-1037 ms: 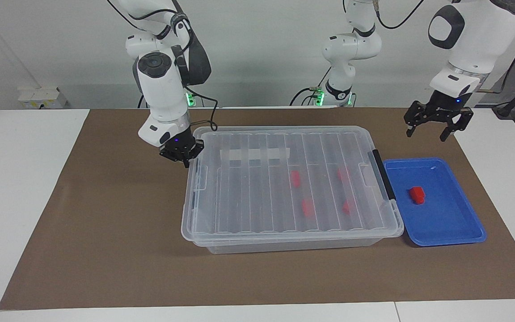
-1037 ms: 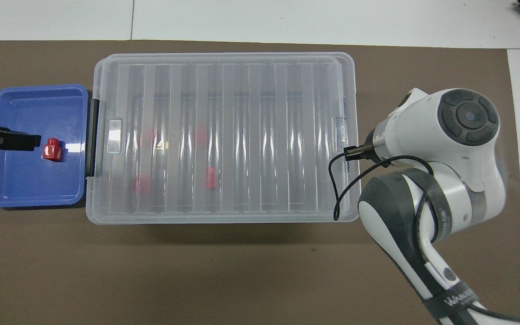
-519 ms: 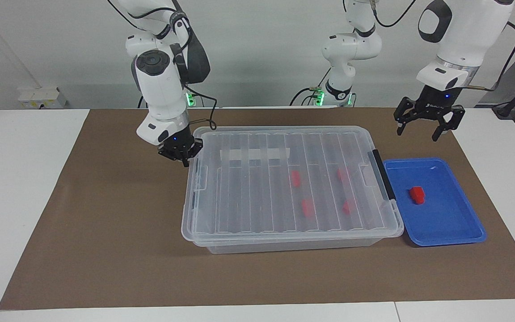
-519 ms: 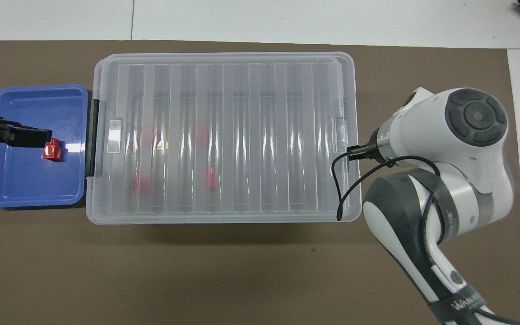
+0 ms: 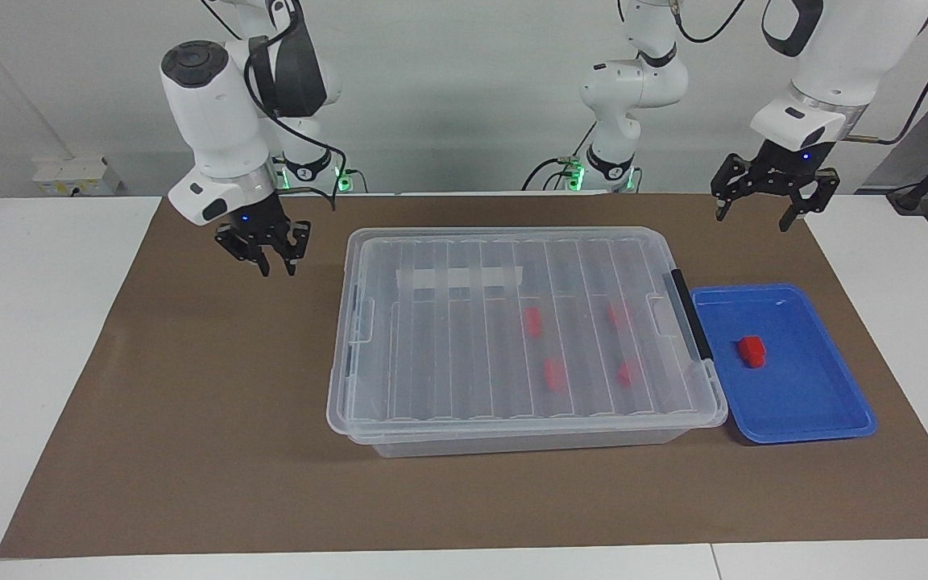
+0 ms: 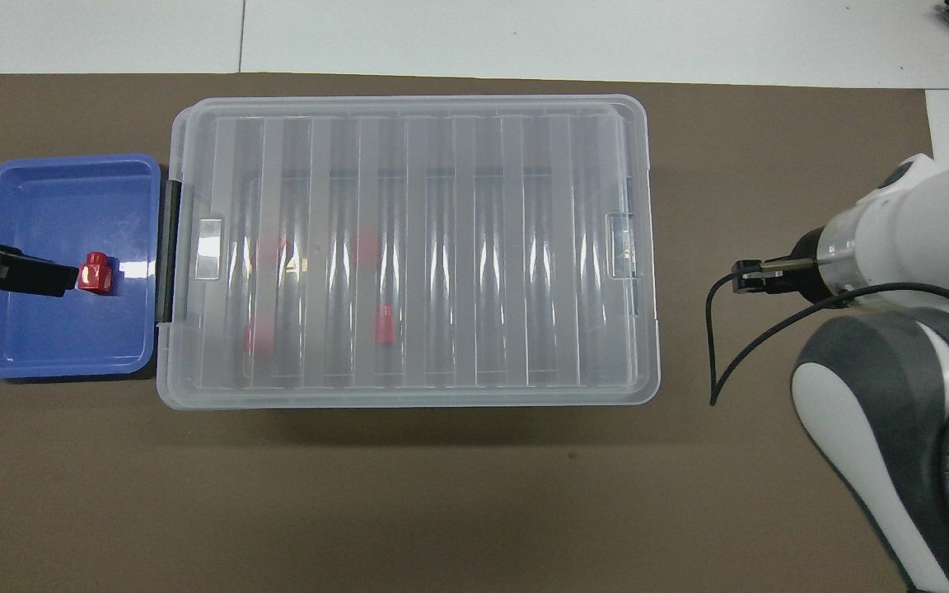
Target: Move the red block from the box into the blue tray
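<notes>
Change: the right arm has swung away from the box's end; its gripper now hangs over bare mat, fingers slightly parted, holding nothing. The lid work looks finished.
Box: lid on, mid-table; four red blocks show dimly through it.
Tray: at 3 o'clock of the box in the facing view, touching its handle end.
Left gripper: spread open, empty, high over the tray.
Block: lies in the tray, so the task seems complete.
</notes>
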`<move>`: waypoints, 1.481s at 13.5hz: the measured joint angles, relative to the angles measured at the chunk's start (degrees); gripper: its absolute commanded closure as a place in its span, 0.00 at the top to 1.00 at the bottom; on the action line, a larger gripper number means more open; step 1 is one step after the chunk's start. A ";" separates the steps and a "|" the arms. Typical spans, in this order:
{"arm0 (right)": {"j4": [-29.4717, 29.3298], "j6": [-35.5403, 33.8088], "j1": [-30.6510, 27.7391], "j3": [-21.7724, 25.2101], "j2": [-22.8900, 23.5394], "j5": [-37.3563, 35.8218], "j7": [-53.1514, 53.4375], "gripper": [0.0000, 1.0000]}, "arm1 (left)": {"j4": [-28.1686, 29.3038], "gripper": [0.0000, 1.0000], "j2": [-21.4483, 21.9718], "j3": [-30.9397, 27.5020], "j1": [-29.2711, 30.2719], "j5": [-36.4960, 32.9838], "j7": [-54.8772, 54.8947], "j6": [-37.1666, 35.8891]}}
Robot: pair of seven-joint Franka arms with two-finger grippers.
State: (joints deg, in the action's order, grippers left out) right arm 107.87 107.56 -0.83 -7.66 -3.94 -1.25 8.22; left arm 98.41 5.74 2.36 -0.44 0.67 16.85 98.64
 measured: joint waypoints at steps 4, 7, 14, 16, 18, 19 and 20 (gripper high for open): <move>-5.11 -5.68 -4.10 0.20 -1.80 0.02 -0.05 1.00 | -0.56 1.00 0.02 -0.15 -1.90 -0.01 -3.53 -1.33; -14.71 -14.43 -4.02 0.14 0.30 -0.04 -0.05 1.00 | -1.37 1.00 0.03 -0.27 -3.76 -0.34 -11.33 -4.33; -22.49 -19.20 -3.75 -0.55 4.72 -0.45 -0.05 1.00 | -3.15 1.00 0.06 -1.44 -3.87 -0.51 -12.33 -5.13; -22.48 -19.20 -3.75 -0.56 4.78 -0.45 -0.05 1.00 | -3.15 1.00 0.02 -1.44 -3.87 -0.51 -12.33 -5.51; -22.46 -19.20 -3.75 -0.58 4.81 -0.44 -0.05 1.00 | -3.15 1.00 0.02 -1.55 -3.86 -0.54 -12.35 -5.88; -22.45 -19.20 -3.74 -0.60 4.82 -0.43 -0.05 1.00 | -3.15 1.00 0.02 -1.73 -3.85 -0.56 -12.36 -5.96; -22.45 -19.20 -3.74 -0.61 4.83 -0.42 -0.05 1.00 | -3.15 1.00 0.02 -1.92 -3.80 -0.57 -12.37 -6.00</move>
State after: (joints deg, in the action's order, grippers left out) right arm 85.42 88.36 -4.57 -8.27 0.89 -1.67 8.18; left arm 95.26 5.76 0.44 -4.24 0.10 4.48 92.65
